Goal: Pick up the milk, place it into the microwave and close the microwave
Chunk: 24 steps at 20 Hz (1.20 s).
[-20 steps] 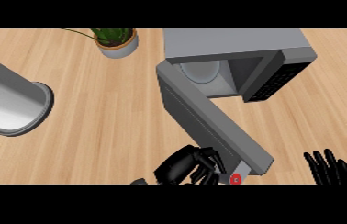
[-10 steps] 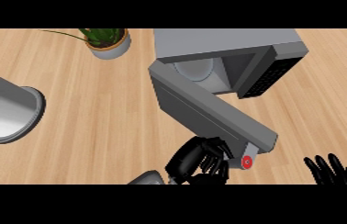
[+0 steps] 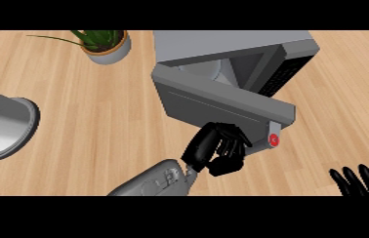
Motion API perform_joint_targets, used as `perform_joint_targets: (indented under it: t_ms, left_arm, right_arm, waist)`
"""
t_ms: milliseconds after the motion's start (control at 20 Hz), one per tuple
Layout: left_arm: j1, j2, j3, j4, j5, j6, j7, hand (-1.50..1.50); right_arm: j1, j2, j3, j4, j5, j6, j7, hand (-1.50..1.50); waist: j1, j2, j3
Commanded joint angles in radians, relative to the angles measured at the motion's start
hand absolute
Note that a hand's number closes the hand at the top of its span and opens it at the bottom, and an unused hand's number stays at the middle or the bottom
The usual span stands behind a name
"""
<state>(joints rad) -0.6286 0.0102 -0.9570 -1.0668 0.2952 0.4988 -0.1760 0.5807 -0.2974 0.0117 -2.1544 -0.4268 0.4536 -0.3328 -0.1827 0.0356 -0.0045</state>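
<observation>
The grey microwave (image 3: pixel 238 49) stands at the top middle, its door (image 3: pixel 216 103) swung partway across the opening. Through the remaining gap a pale shape (image 3: pixel 215 72) shows inside; I cannot tell whether it is the milk. My left hand (image 3: pixel 216 149) rests against the door's outer face near its free edge, fingers relaxed and half bent, holding nothing. A red round mark (image 3: pixel 274 139) sits on the door's corner beside the hand. My right hand (image 3: pixel 352 181) rests open at the lower right edge, fingers up.
A potted plant (image 3: pixel 106 46) stands at the top left. A grey metal round vessel (image 3: pixel 13 126) is cut off by the left edge. Bare wooden counter (image 3: pixel 93 115) lies between them and the microwave.
The door has swung further towards the microwave's opening, with my left hand following against it. The right hand has stayed at the lower right.
</observation>
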Motion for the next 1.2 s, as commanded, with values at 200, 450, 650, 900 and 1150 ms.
perform_joint_targets:
  t_ms: [200,450,650,900,1150]
  left_arm:
    - [-0.19,-0.01,0.071,0.073,0.155,0.06,-0.032,1.5]
    - [-0.239,-0.01,0.116,0.156,0.245,0.054,-0.089,1.5]
    - [-0.291,-0.01,0.146,0.22,0.301,0.041,-0.116,1.5]
    - [-0.338,-0.01,0.188,0.27,0.385,0.0,-0.143,1.5]
    - [-0.322,-0.01,0.193,0.287,0.45,-0.003,-0.166,1.5]
  right_arm:
    - [-0.008,-0.027,-0.006,-0.076,-0.048,-0.031,0.085,-1.5]
    - [-0.008,-0.034,-0.012,-0.102,-0.08,-0.037,0.106,-1.5]
    - [-0.018,-0.047,-0.024,-0.133,-0.1,-0.05,0.132,-1.5]
    - [-0.034,-0.063,-0.046,-0.148,-0.129,-0.048,0.14,-1.5]
    - [-0.045,-0.064,-0.054,-0.156,-0.163,-0.065,0.159,-1.5]
  waist:
    - [-0.035,0.01,-0.001]
    - [-0.052,0.018,0.0]
    - [-0.06,0.024,0.0]
    - [-0.072,0.03,0.002]
    - [-0.079,0.037,0.002]
